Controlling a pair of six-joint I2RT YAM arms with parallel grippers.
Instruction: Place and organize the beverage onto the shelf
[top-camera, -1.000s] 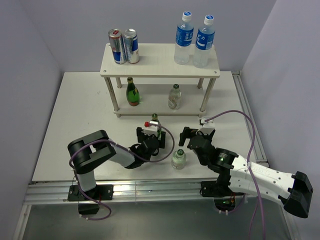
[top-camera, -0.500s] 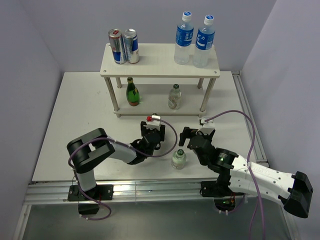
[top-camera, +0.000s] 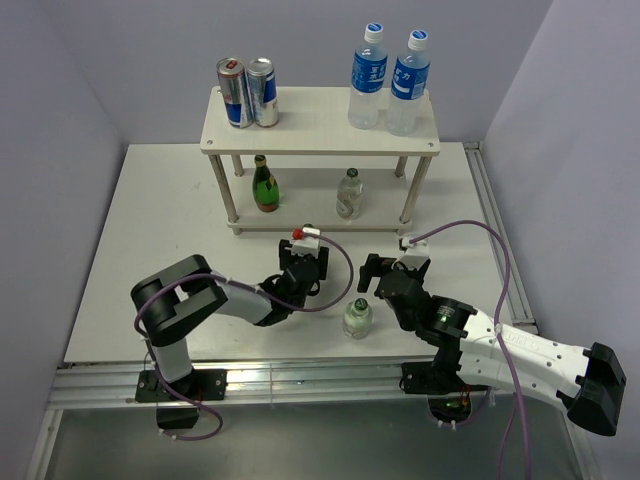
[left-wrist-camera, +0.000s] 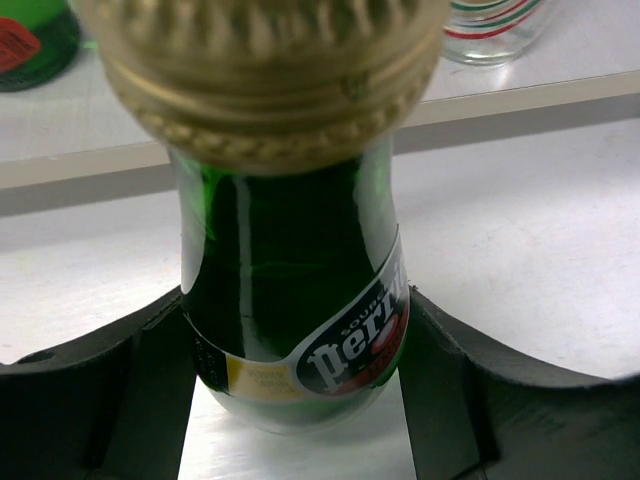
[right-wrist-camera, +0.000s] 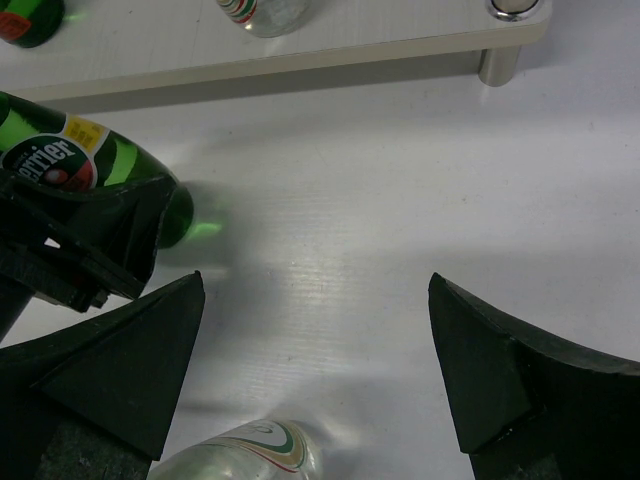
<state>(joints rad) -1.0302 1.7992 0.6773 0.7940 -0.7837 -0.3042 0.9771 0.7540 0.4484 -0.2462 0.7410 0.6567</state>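
Observation:
A green Perrier bottle (left-wrist-camera: 280, 250) with a gold cap stands between the two black fingers of my left gripper (left-wrist-camera: 295, 312), which is shut on its body; both fingers press its sides. From above, the left gripper (top-camera: 303, 264) covers this bottle, just in front of the shelf (top-camera: 320, 122). The right wrist view shows the green bottle (right-wrist-camera: 60, 160) tilted, and I cannot tell whether it is off the table. My right gripper (top-camera: 375, 276) is open, empty, and apart from a clear glass bottle (top-camera: 357, 318) that stands just left of it.
The top board carries two cans (top-camera: 248, 92) at the left and two blue-labelled water bottles (top-camera: 390, 80) at the right. The lower board (top-camera: 310, 200) holds a green bottle (top-camera: 265, 185) and a clear bottle (top-camera: 348, 193). Purple walls enclose the white table (top-camera: 160, 220).
My left gripper has slid forward over the green bottle and shut on it; the bottle's neck no longer shows from above. The right arm and the clear bottle have not moved.

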